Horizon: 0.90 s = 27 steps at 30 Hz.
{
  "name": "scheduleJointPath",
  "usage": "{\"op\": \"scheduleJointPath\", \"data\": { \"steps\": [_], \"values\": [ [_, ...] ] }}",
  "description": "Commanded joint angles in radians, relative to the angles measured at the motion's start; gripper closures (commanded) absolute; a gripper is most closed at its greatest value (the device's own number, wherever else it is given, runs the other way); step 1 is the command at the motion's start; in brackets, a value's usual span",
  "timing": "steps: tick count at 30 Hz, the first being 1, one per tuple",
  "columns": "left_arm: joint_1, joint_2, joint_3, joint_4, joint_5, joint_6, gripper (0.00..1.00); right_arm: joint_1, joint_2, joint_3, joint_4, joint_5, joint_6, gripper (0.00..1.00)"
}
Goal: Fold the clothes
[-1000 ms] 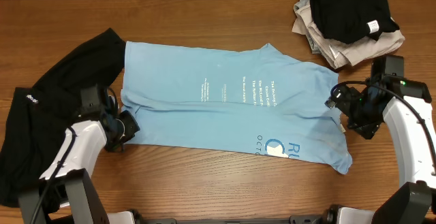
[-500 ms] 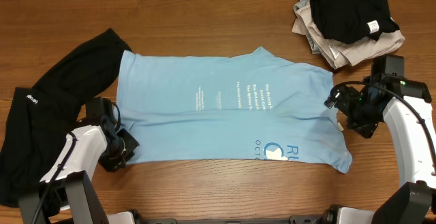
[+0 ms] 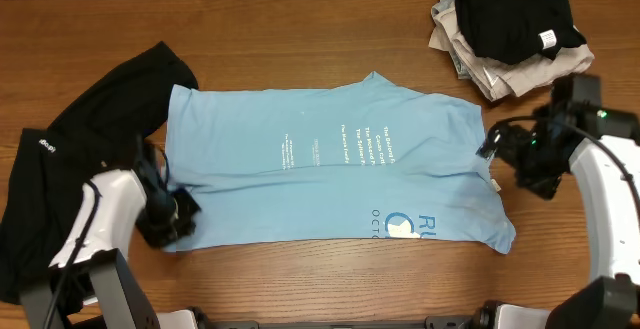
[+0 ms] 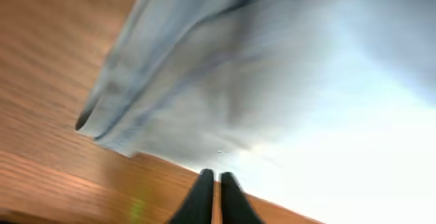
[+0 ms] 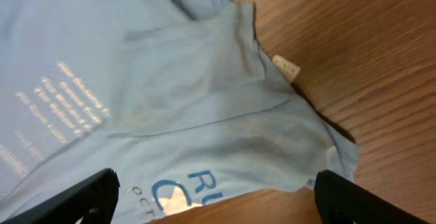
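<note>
Overhead, I am pulling the T-shirt (image 3: 320, 159) toward me, left gripper (image 3: 172, 219) jaws clamped on its hem, flattening it for folding; right gripper (image 5: 218, 195) jaws are hanging wide.

Light blue T-shirt (image 3: 300, 179) with white and darker-blue print. Left: black garment (image 3: 70, 149), white label. Far right: black piece (image 3: 515, 14) over beige pieces (image 3: 445, 24). Brown wood-grain table (image 3: 300, 19).

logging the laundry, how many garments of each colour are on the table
light blue: 1, T-shirt
black: 2, loose garment, folded piece
beige: 1 folded stack, layers cannot be told apart
total: 4
</note>
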Motion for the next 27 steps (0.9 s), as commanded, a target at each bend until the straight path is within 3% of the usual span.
{"op": "scheduleJointPath", "data": {
  "steps": [1,5,9,17,27],
  "values": [
    [0.004,-0.003,0.207,-0.075,0.086,0.14,0.82,0.014,-0.043,0.174,-0.062,-0.012,-0.071,0.04],
    [0.003,-0.003,0.39,-0.141,0.084,0.2,0.63,0.064,-0.043,0.319,-0.113,-0.015,-0.121,0.04],
    [0.001,-0.003,0.52,-0.077,0.083,0.281,0.49,0.145,-0.043,0.393,-0.055,-0.014,-0.144,0.05],
    [-0.042,0.089,0.534,0.208,-0.049,0.419,0.42,0.3,-0.012,0.396,0.102,-0.003,-0.139,0.06],
    [-0.093,0.388,0.534,0.518,-0.038,0.486,0.38,0.316,0.009,0.396,0.05,0.05,-0.14,0.07]
  ]
}}
